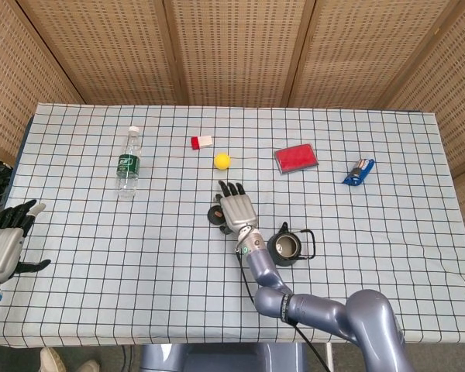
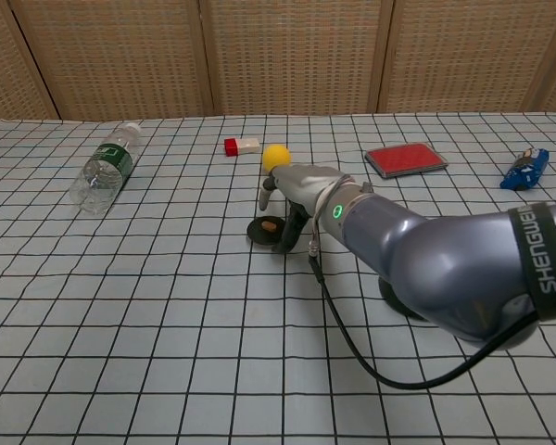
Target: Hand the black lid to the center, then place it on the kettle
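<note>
The right robot hand sits just over the lid, fingers together and pointing forward past its far edge, thumb side toward the kettle. Whether any fingertip touches the lid I cannot tell; nothing looks pinched. That posture suits the task: the lid lies flat on the surface near the middle, so the robot hand probably has to close from above to lift it. The kettle stands open-mouthed just behind and to the right of this robot hand (a short carry, by my judgement). The left robot hand hangs well off to the left at the surface's edge, fingers apart, holding nothing. Beyond the fingertips lies a yellow ball. The forearm shell reads "SHENGWEI", cut off at the frame edge; the bottle label is too small to read.
</note>
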Action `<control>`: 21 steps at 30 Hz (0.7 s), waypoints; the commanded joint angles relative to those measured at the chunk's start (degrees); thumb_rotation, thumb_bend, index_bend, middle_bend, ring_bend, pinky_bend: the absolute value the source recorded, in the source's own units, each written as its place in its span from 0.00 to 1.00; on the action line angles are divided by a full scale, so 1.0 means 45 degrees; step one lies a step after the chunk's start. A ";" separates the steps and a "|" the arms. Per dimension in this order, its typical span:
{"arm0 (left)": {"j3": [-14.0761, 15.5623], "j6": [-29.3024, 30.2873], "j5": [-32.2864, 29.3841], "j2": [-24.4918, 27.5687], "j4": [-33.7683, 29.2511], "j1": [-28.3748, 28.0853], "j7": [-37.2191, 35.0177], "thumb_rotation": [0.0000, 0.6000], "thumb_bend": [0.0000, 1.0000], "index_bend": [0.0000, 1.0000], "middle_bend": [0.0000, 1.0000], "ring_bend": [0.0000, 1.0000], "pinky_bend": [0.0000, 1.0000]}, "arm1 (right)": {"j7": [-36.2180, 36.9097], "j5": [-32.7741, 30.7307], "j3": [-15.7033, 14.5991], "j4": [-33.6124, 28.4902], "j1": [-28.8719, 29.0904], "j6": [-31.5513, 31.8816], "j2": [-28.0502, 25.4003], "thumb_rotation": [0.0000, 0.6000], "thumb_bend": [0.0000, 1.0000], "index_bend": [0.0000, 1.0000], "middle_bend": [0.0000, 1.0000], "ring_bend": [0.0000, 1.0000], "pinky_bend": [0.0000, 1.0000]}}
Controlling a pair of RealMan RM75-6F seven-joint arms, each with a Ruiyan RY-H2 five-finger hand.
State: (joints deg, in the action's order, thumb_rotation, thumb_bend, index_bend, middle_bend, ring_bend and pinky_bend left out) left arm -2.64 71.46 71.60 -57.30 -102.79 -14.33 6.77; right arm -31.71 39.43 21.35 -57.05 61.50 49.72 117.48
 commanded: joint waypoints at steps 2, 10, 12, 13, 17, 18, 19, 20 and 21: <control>-0.0033 -0.0042 -0.0043 0.0011 0.0015 0.0000 -0.0028 1.00 0.10 0.00 0.00 0.00 0.00 | -0.0072 -0.0044 0.0040 0.0160 0.0060 -0.0119 0.0131 1.00 0.41 0.33 0.04 0.00 0.00; -0.0067 -0.0215 -0.0117 0.0030 0.0012 -0.0029 -0.0050 1.00 0.10 0.00 0.00 0.00 0.00 | -0.0124 0.0013 0.0073 0.0475 0.0066 -0.0151 0.0346 1.00 0.42 0.40 0.06 0.00 0.00; -0.0076 -0.0237 -0.0120 0.0026 0.0017 -0.0036 -0.0056 1.00 0.10 0.00 0.00 0.00 0.00 | -0.0126 0.0054 0.0100 0.0499 0.0065 -0.0106 0.0365 1.00 0.43 0.44 0.07 0.00 0.00; -0.0079 -0.0245 -0.0119 0.0022 0.0021 -0.0038 -0.0052 1.00 0.10 0.00 0.00 0.00 0.00 | -0.0122 0.0084 0.0115 0.0498 0.0055 -0.0063 0.0371 1.00 0.43 0.45 0.08 0.00 0.00; -0.0075 -0.0291 -0.0090 -0.0003 0.0036 -0.0048 -0.0021 1.00 0.10 0.00 0.00 0.00 0.00 | -0.0100 0.0338 0.0151 0.0030 -0.0081 0.0251 0.0167 1.00 0.44 0.47 0.09 0.00 0.00; -0.0076 -0.0293 -0.0091 -0.0007 0.0037 -0.0048 -0.0007 1.00 0.10 0.00 0.00 0.00 0.00 | -0.0127 0.0425 0.0144 -0.0160 -0.0125 0.0378 0.0075 1.00 0.44 0.47 0.09 0.00 0.00; -0.0079 -0.0292 -0.0092 -0.0011 0.0035 -0.0048 0.0005 1.00 0.10 0.00 0.00 0.00 0.00 | -0.0163 0.0509 0.0138 -0.0384 -0.0178 0.0523 -0.0034 1.00 0.44 0.47 0.09 0.00 0.00; -0.0079 -0.0284 -0.0089 -0.0016 0.0031 -0.0043 0.0027 1.00 0.10 0.00 0.00 0.00 0.00 | -0.0221 0.0611 0.0141 -0.0720 -0.0256 0.0732 -0.0202 1.00 0.44 0.47 0.09 0.00 0.00; -0.0080 -0.0272 -0.0082 -0.0017 0.0023 -0.0038 0.0046 1.00 0.10 0.00 0.00 0.00 0.00 | -0.0270 0.0679 0.0141 -0.0997 -0.0324 0.0893 -0.0342 1.00 0.44 0.47 0.09 0.00 0.00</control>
State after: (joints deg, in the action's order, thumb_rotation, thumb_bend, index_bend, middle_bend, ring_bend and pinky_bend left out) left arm -3.00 70.20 71.21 -57.38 -102.67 -14.51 6.94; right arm -32.48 41.57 21.98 -59.36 60.73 52.17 117.24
